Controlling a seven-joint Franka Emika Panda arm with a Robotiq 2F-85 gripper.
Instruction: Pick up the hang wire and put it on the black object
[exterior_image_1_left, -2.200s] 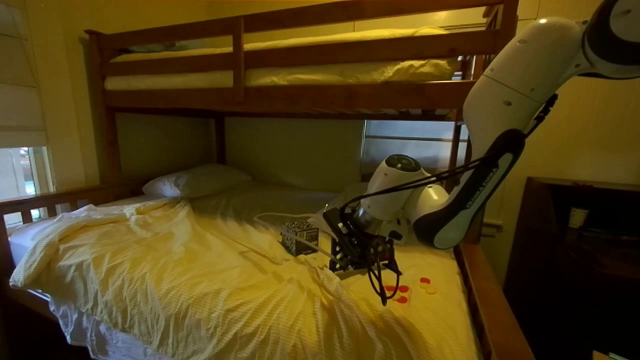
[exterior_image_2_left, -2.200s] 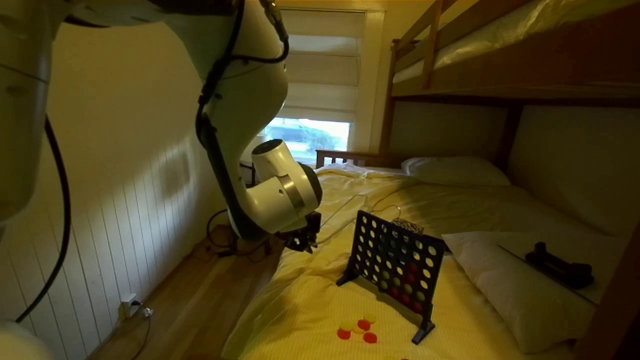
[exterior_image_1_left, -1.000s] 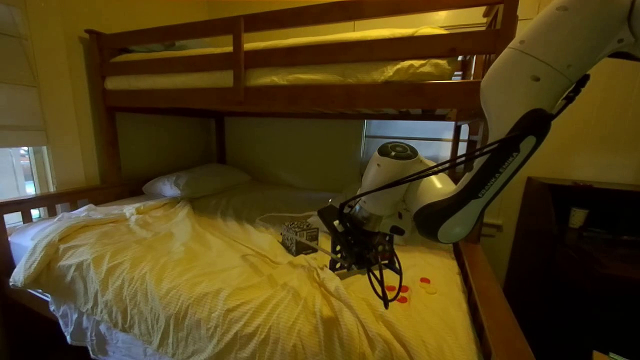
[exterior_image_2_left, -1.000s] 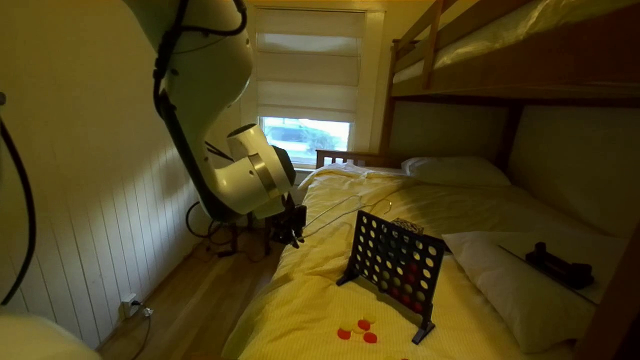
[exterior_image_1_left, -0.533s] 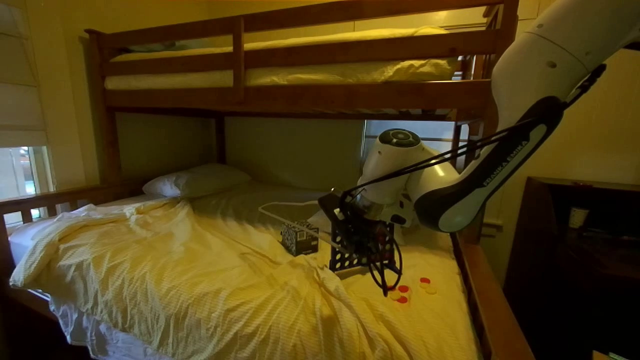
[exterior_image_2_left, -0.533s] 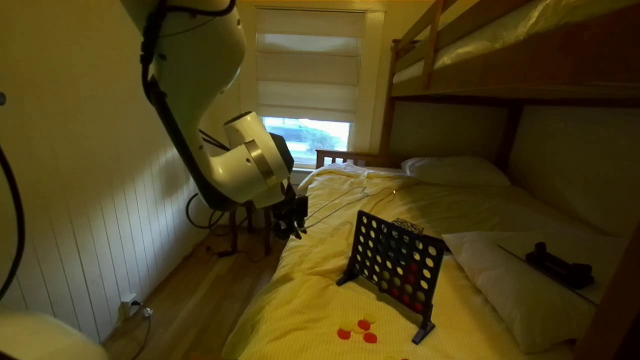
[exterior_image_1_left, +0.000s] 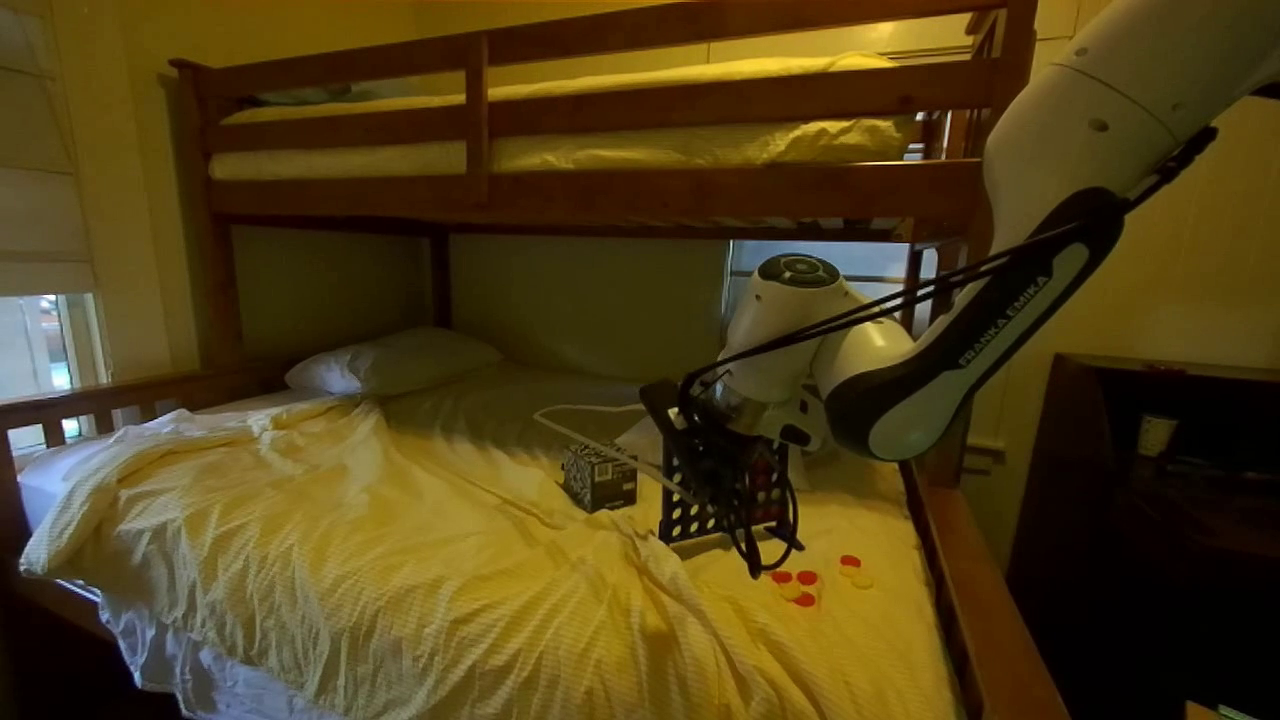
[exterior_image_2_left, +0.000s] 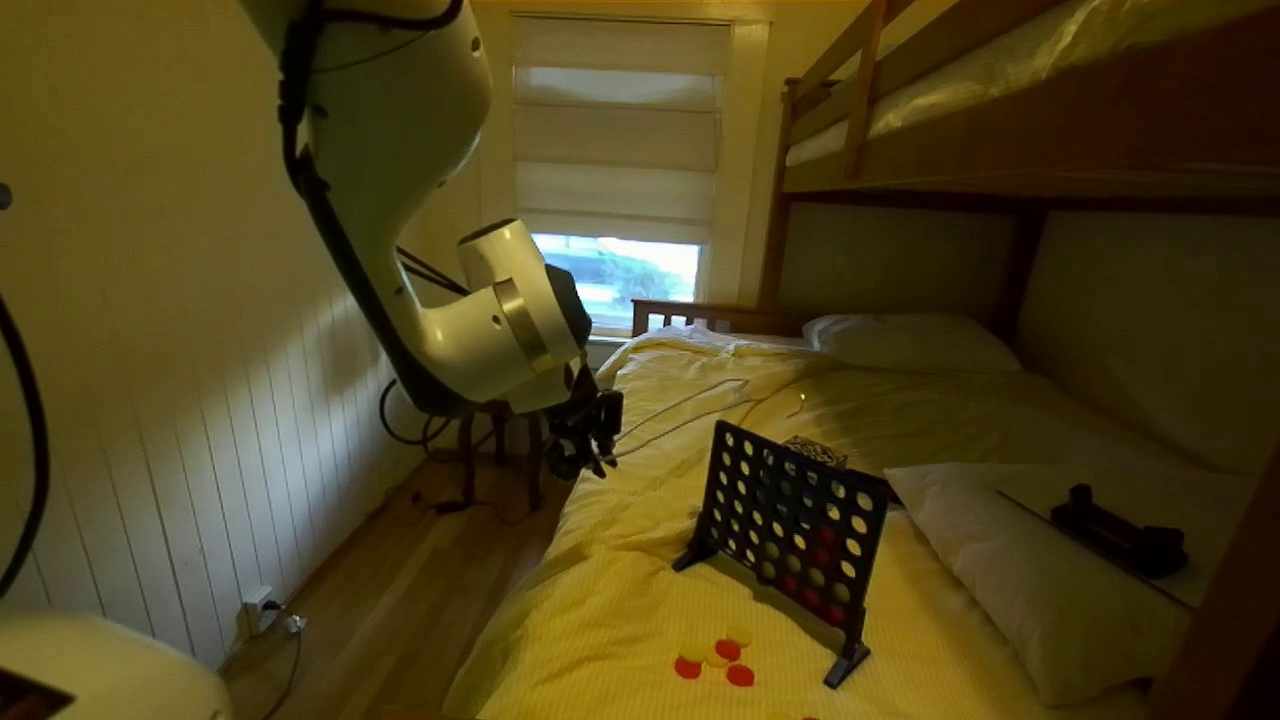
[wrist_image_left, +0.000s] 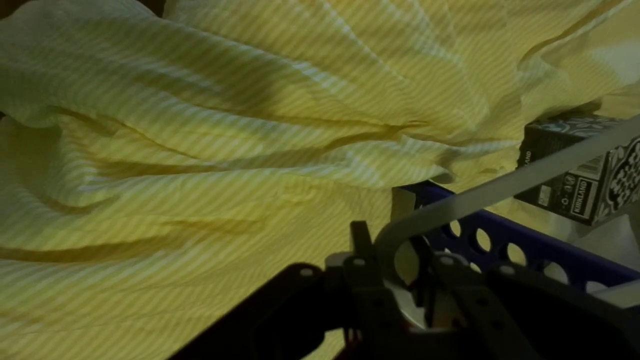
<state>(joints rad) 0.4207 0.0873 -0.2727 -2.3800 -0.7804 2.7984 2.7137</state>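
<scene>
Pick-up: judged complete | Gripper (wrist_image_left: 393, 245): hanger (wrist_image_left: 500, 189) is clamped in its jaws | Placement: not yet made on game board (exterior_image_2_left: 790, 520) | Outstanding, as judged: hanger to be aligned, lowered, released

Bedroom in a home

I am in a bedroom: a wooden bunk bed (exterior_image_1_left: 650, 205) fills much of it, with a pale pillow (exterior_image_1_left: 395, 362) and a rumpled yellow cover (exterior_image_1_left: 300, 560) below. I also see a window (exterior_image_2_left: 625, 270) with a blind (exterior_image_2_left: 620, 130), a plank wall (exterior_image_2_left: 210, 500), a wood floor (exterior_image_2_left: 390, 590) and, on the bed, a game grid (exterior_image_2_left: 790, 520).
</scene>
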